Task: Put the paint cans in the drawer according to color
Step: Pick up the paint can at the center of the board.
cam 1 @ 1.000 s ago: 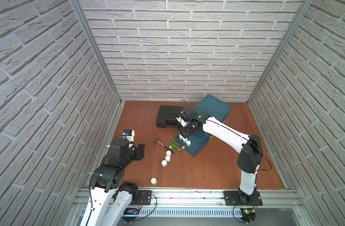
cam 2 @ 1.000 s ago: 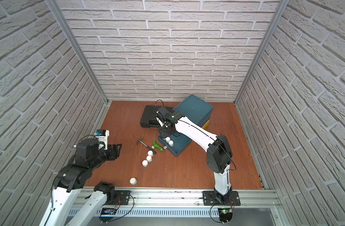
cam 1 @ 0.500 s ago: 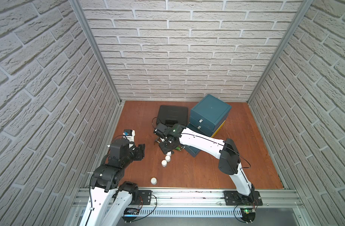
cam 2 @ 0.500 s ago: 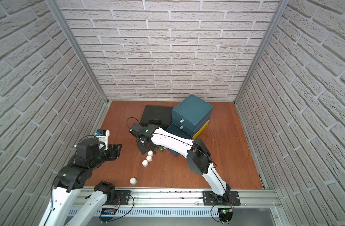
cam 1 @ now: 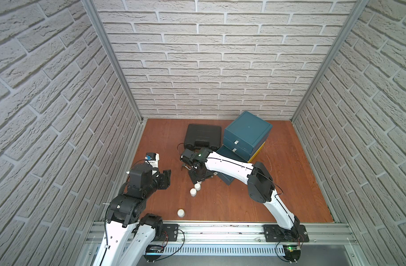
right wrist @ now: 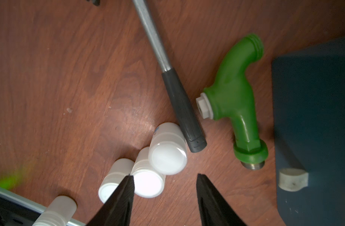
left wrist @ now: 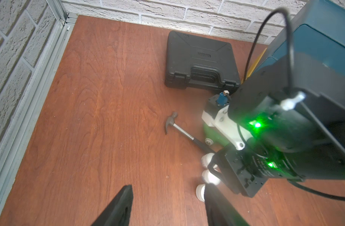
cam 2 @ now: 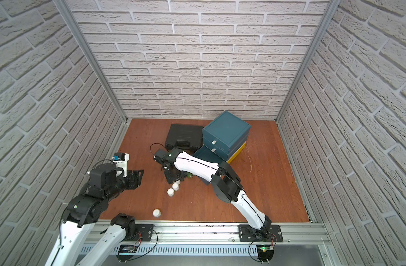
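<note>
Three white paint cans point(right wrist: 167, 154) point(right wrist: 147, 182) point(right wrist: 114, 178) lie bunched on the wooden floor by the hammer's grip. My right gripper point(right wrist: 164, 175) hangs just over them, open, with nothing between its fingers. In both top views the right gripper point(cam 1: 195, 178) is above the cans point(cam 1: 193, 192) point(cam 2: 171, 192), and a lone white can point(cam 1: 181, 213) stands near the front rail. The teal drawer unit point(cam 1: 248, 135) has its bottom drawer point(cam 2: 204, 154) pulled out, mostly hidden by the right arm. My left gripper point(left wrist: 168, 186) is open and empty at the left side, apart from the cans point(left wrist: 201, 192).
A hammer point(right wrist: 179, 105) and a green pipe fitting point(right wrist: 232, 101) lie between the cans and the drawer front point(right wrist: 314, 117). A closed black case point(cam 1: 203, 137) sits at the back beside the drawer unit. Brick walls enclose the floor on three sides.
The right arm swung from over the pulled-out drawer to the left and down over the white cans, its jaws opening wider. The left arm has not moved.
</note>
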Tool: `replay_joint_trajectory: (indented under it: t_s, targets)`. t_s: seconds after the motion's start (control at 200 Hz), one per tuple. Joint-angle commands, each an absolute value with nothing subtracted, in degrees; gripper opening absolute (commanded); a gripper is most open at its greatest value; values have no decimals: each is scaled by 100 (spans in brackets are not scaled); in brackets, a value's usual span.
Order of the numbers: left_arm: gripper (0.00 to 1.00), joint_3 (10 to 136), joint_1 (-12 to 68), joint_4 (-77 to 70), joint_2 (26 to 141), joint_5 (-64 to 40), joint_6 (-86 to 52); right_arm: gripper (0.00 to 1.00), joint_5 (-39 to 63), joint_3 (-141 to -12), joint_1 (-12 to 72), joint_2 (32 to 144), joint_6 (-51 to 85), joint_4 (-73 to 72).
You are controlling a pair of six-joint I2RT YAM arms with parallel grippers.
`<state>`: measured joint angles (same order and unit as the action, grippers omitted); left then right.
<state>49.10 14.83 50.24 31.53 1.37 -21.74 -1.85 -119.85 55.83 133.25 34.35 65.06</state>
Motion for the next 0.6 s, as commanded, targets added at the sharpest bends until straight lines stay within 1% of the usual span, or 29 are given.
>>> replay_joint_trajectory:
  t_s: [0.0, 0.155, 0.53, 0.595]
  targets:
    - [63, 4852, 1534, 5001, 3098, 227, -2232, 57, -237, -12123, 5564, 13528, 3551, 6530]
    - [63, 4865, 1577, 5017, 3084, 263, -2243, 56, -264, -12167, 5541, 13657, 3541, 6485]
    - [63, 4869, 1606, 5019, 3102, 290, -2250, 49, -222, -12331, 5470, 13851, 3421, 6460]
    - [63, 4865, 1599, 5021, 3103, 284, -2250, 46, -211, -12345, 5471, 13877, 3393, 6473]
